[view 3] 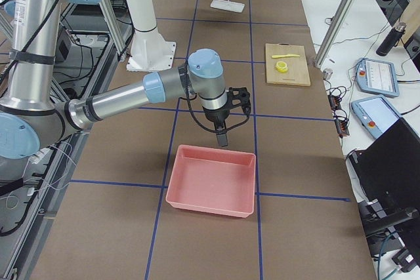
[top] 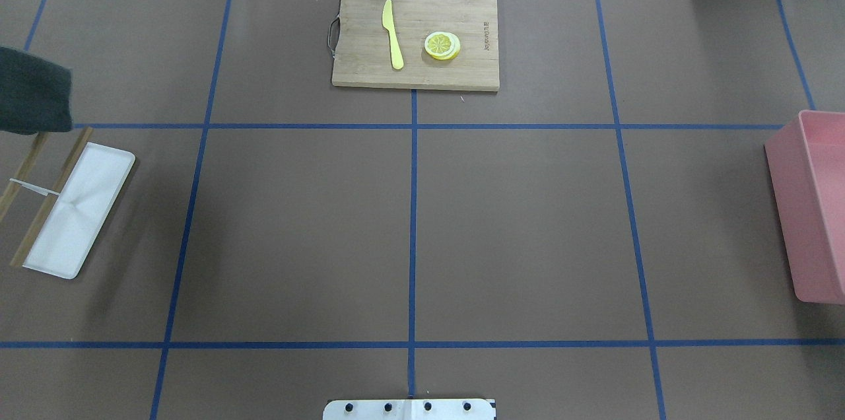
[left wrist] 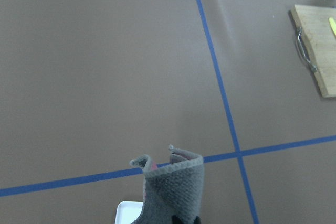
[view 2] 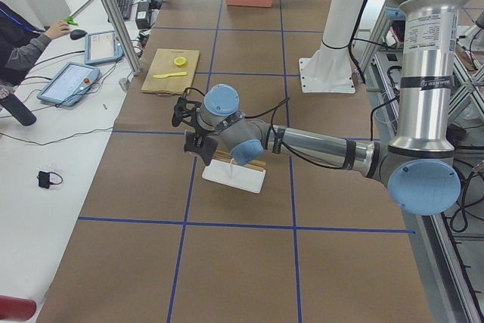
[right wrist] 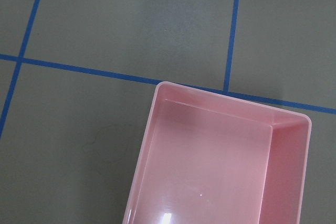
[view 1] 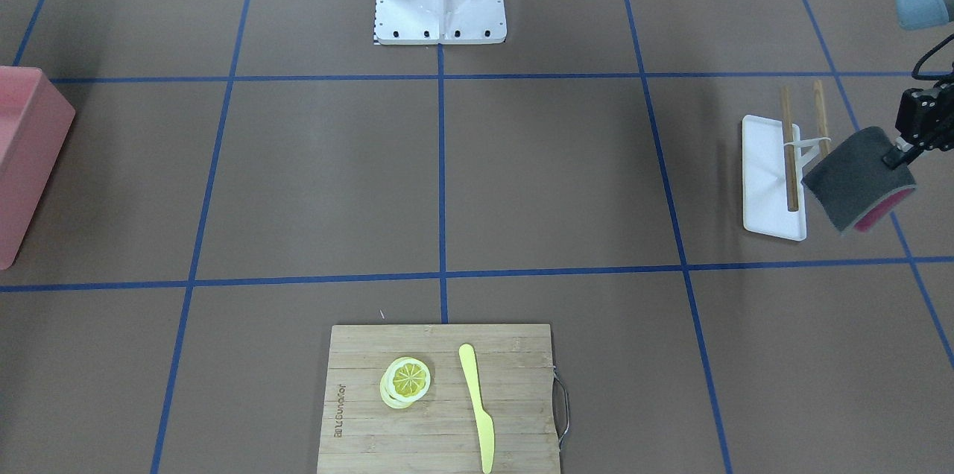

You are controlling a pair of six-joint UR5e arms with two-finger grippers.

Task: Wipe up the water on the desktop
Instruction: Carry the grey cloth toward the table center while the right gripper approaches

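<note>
Facing the robot, the left fingers (view 1: 894,156) grip a folded grey cloth (view 1: 857,179) held above the table (view 1: 559,176), with a white tray (view 1: 762,183) just beside them. From the right end, the right fingers (view 3: 222,138) hang near a pink bin (view 3: 209,204), open or closed I cannot tell; their wrist camera shows a faint ring (right wrist: 110,140) on the table below, perhaps the water. Cloth in hand and wiping not begun, I'd say: next it needs carrying there and pressing down.

Pink bin (top: 795,209), cutting board (top: 360,57), white tray (top: 86,209)
</note>
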